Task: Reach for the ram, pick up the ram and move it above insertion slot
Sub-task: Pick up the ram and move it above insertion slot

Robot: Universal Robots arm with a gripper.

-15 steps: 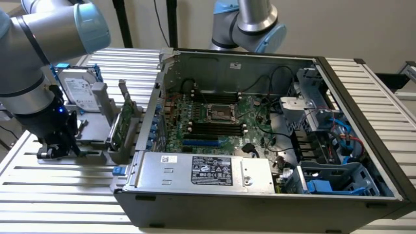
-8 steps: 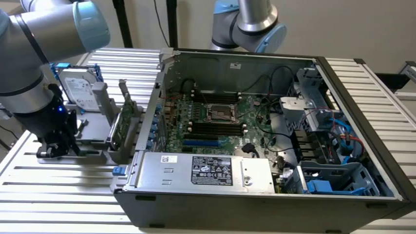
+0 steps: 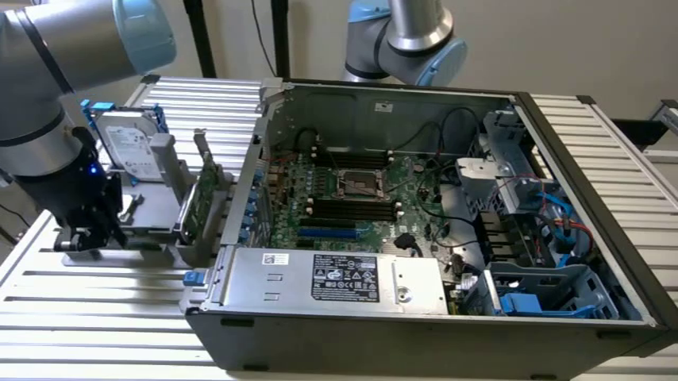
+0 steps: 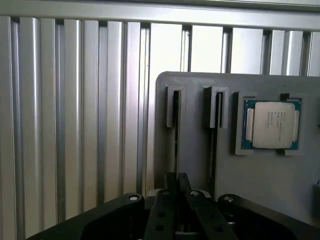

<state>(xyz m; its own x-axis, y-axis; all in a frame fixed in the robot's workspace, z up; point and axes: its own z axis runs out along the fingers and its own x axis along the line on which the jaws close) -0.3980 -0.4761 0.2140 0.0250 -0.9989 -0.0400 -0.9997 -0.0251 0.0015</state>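
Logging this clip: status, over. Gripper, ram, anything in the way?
Black gripper low over grey plastic holder, lined up with one narrow slot. Thin dark edge in it, likely the ram; grasp unconfirmed. Nothing in between.

I have the arm (image 3: 48, 87) bent down at the exterior view's left, gripper (image 3: 82, 238) pointing straight down, jaws closed together.

The ram (image 4: 176, 132) stands on edge in a slot of the grey holder (image 4: 260, 185). Seen edge-on, it is a thin dark strip
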